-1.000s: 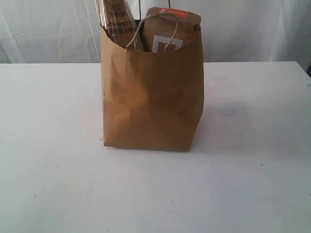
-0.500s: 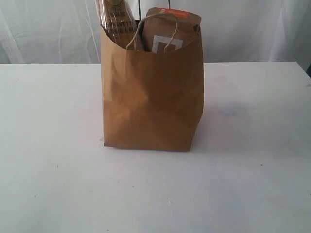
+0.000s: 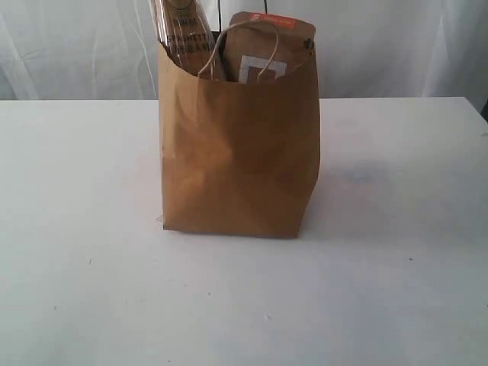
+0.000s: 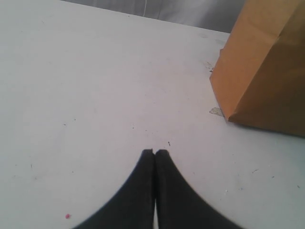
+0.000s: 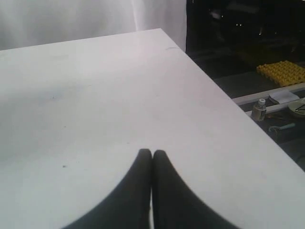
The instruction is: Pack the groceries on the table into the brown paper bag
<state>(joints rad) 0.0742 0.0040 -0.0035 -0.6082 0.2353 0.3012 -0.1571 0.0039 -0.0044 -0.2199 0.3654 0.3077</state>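
The brown paper bag (image 3: 240, 152) stands upright on the counter (image 3: 396, 267); spaghetti packet (image 3: 183, 34) and brown pouch (image 3: 267, 46) protrude from its top. The left tool (image 4: 155, 151) and right tool (image 5: 152, 151) are clenched, apparently holding nothing.

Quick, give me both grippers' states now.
Left gripper: closed, holding nothing.
Right gripper: closed, holding nothing.

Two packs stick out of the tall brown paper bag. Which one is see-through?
The clear spaghetti packet at the left of the exterior view. The brown pouch with the grey square label beside it is opaque.
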